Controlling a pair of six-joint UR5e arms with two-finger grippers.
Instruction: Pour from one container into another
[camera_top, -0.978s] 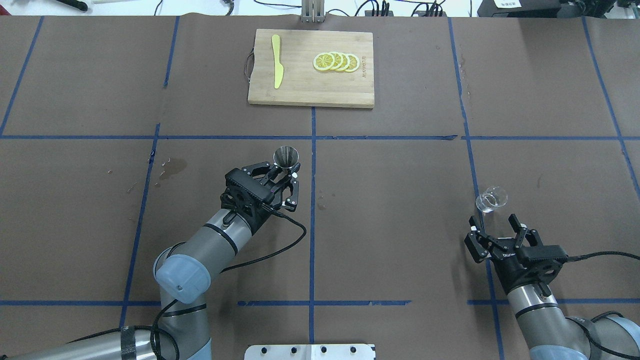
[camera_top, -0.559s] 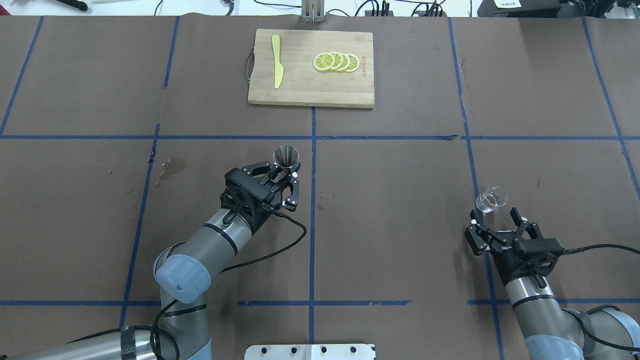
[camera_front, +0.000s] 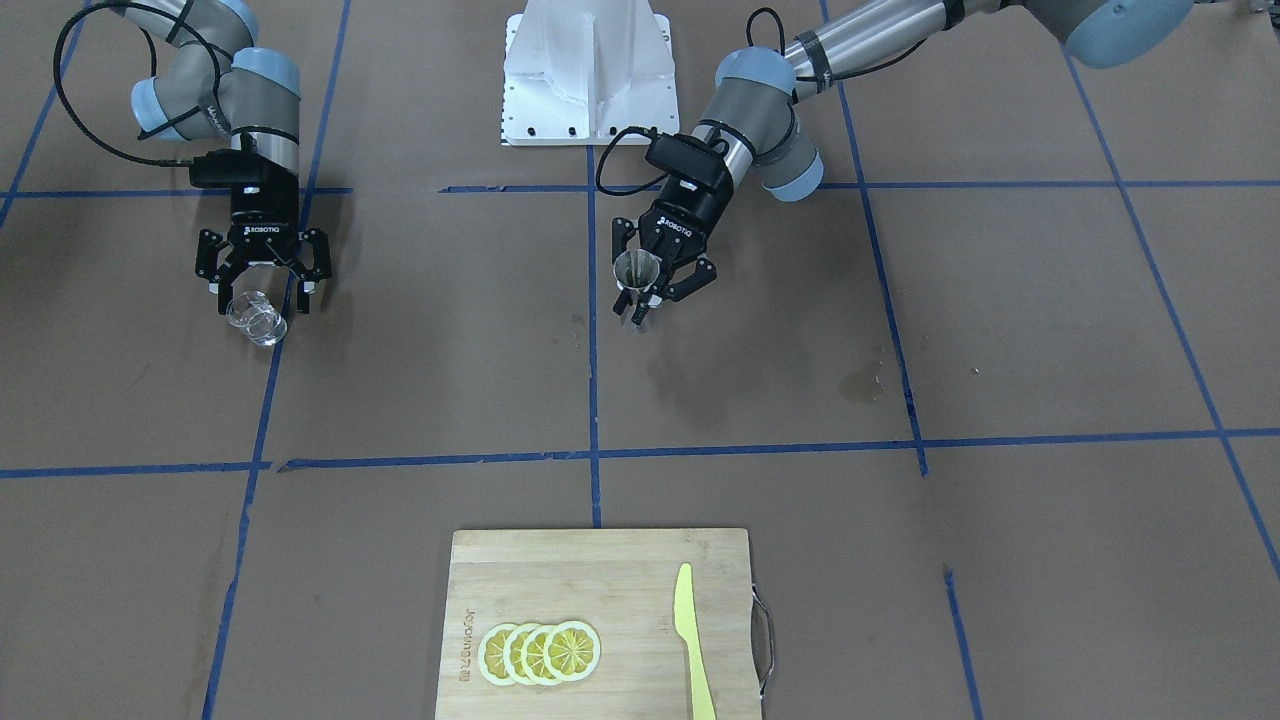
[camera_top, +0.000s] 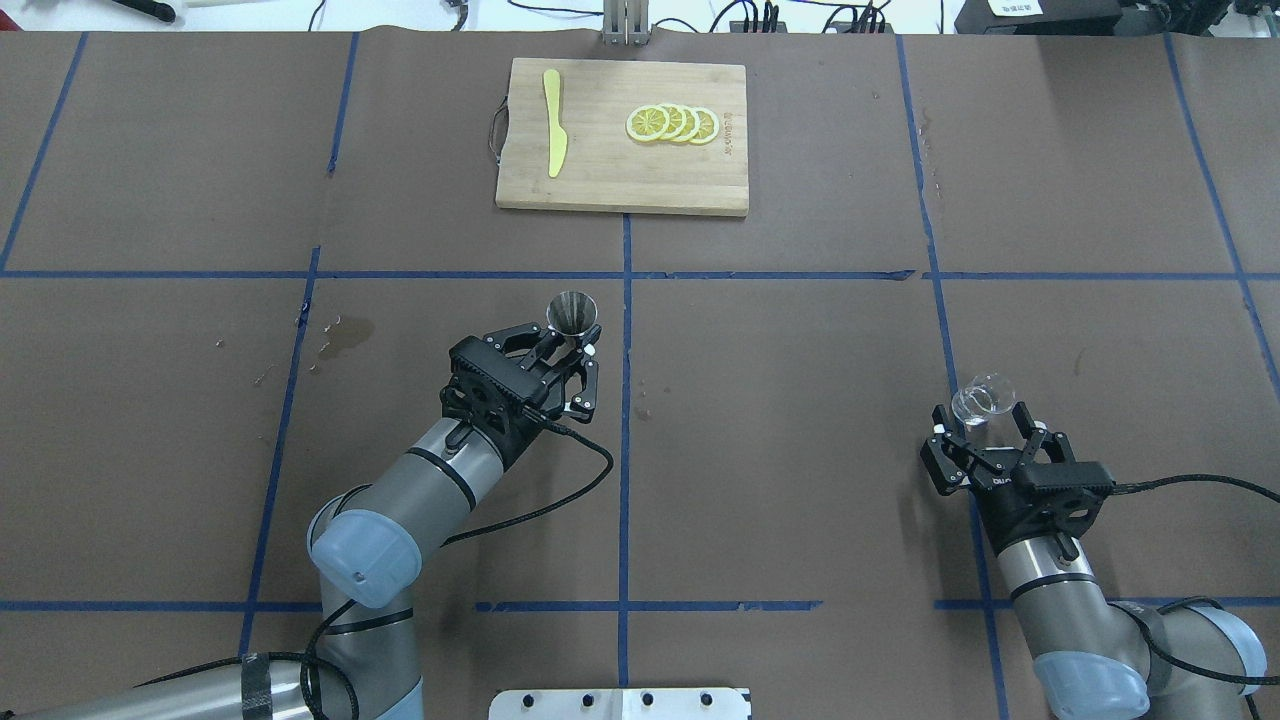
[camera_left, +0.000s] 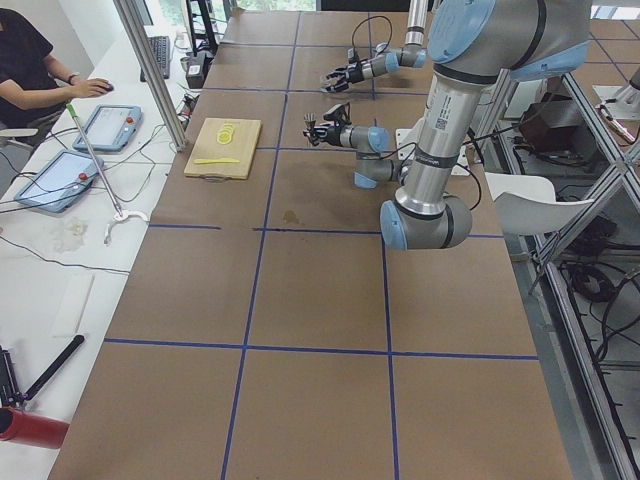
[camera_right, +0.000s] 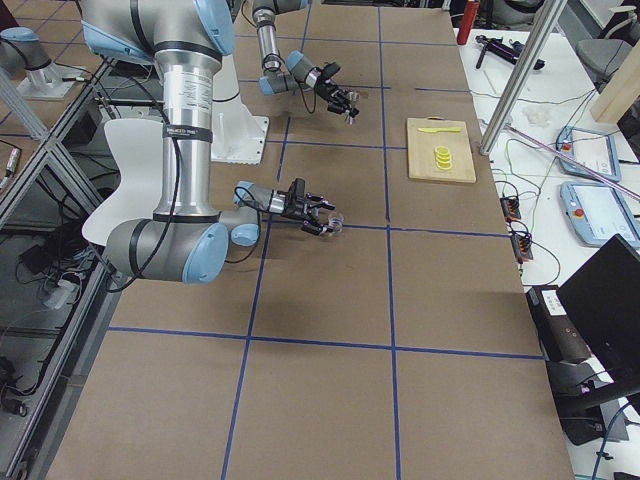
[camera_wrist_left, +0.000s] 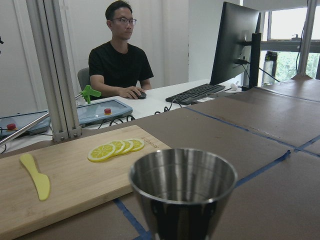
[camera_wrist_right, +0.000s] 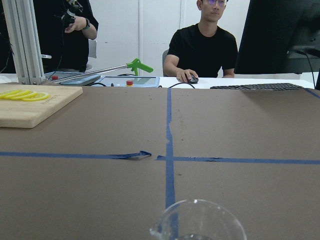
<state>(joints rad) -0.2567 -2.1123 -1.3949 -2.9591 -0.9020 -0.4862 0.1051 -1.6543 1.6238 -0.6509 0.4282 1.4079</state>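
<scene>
The steel jigger (camera_top: 573, 311) stands upright in my left gripper (camera_top: 567, 347), which is shut on its narrow waist near the table's centre line. From across the table the jigger (camera_front: 636, 270) appears lifted a little off the paper. Its open top cone shows low in the middle of the left wrist view (camera_wrist_left: 182, 187). The clear glass cup (camera_top: 983, 398) stands on the table at the right. My right gripper (camera_top: 982, 420) is open, its fingertips on either side of the cup's near half, not closed on it. The cup (camera_front: 256, 316) shows again below the open gripper (camera_front: 261, 291), and its rim (camera_wrist_right: 198, 221) shows low in the right wrist view.
A wooden cutting board (camera_top: 600, 185) at the far middle carries lemon slices (camera_top: 672, 123) and a yellow knife (camera_top: 554, 122). A wet stain (camera_top: 345, 335) marks the paper left of the left arm. People sit at a desk beyond the table's far edge.
My right gripper has moved forward to the glass cup, so its open fingers now flank the cup. The left arm and the jigger have not moved.
</scene>
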